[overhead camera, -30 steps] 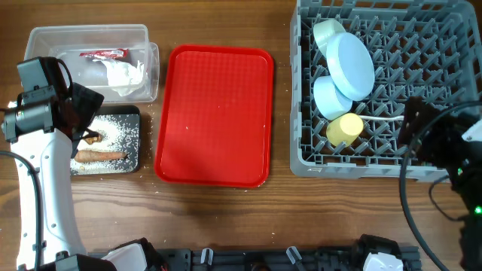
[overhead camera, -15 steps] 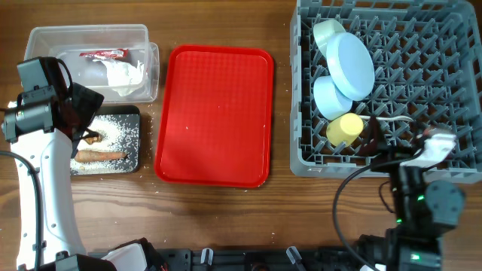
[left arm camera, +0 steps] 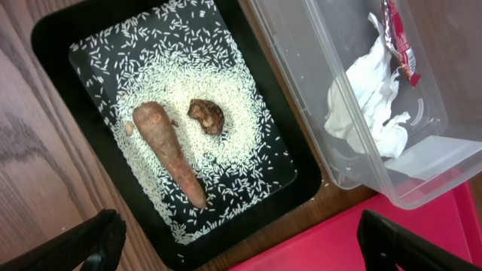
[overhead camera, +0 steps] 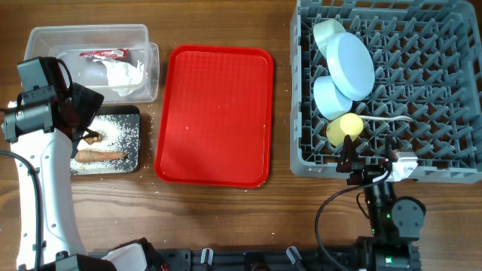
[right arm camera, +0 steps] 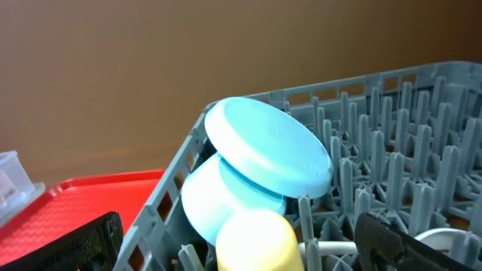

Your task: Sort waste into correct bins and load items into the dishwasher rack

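The left tool (left arm camera: 241, 247) is released, its two fingers (left arm camera: 98, 239) spread wide and empty. It hangs above the black tray (left arm camera: 50, 44), pointing down at it. The left arm rises from the near left edge of the surface (overhead camera: 226, 218) as a white link, and its dark wrist bends over the tray's far corner. Under the tool, white crumbs (left arm camera: 173, 45) cover the tray floor. The brown stick (left arm camera: 169, 154) lies among them, with the small brown lump (left arm camera: 205, 117) just beside it. Next to the tray stands the clear tub (left arm camera: 301, 68). It holds the crumpled napkin (left arm camera: 369, 98), and the red-and-white wrapper (left arm camera: 399, 45) lies against it.

The right tool (overhead camera: 373, 165) is also released and holds nothing. It sits low at the near wall of the dishwasher rack (overhead camera: 452, 162), facing into it. The right arm is folded up close behind it at the near edge of the surface. Just ahead of the tool, inside the rack, is the yellow cup (right arm camera: 252, 241). A pale blue bowl (right arm camera: 215, 199) stands behind the cup, and the pale blue plate (right arm camera: 267, 147) leans over that bowl. A second bowl (overhead camera: 327, 31) sits at the rack's far corner. The white spoon (overhead camera: 388, 119) lies across the pegs beside the cup. Between rack and bins lies the flat red tray (overhead camera: 215, 113).
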Robot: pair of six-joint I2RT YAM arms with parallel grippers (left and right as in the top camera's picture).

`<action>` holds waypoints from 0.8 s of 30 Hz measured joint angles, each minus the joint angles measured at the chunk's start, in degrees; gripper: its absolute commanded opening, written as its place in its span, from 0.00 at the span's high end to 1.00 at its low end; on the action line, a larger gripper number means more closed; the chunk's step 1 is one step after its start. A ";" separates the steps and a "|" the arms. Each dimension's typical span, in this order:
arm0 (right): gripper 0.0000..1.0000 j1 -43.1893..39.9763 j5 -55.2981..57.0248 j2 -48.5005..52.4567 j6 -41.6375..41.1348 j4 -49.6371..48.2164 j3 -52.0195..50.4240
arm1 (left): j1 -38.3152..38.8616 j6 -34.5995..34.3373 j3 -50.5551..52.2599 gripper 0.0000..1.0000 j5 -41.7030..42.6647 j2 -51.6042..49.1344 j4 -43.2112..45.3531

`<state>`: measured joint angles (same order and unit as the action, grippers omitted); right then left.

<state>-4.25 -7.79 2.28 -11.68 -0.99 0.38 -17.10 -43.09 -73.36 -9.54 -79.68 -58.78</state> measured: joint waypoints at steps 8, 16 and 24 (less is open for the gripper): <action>0.00 3.19 0.15 -1.20 0.00 0.55 0.00 | 0.00 0.00 0.00 0.00 0.00 0.00 0.00; 0.00 3.26 0.15 -1.20 0.00 0.55 0.00 | 0.00 0.00 0.00 0.00 0.00 0.00 0.00; 0.00 3.26 0.15 -1.20 0.00 0.55 0.00 | 0.00 0.00 0.00 0.00 0.00 0.00 0.00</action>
<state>-0.99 -7.64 1.08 -11.68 -0.45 0.38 -17.10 -43.09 -73.36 -9.54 -79.68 -58.78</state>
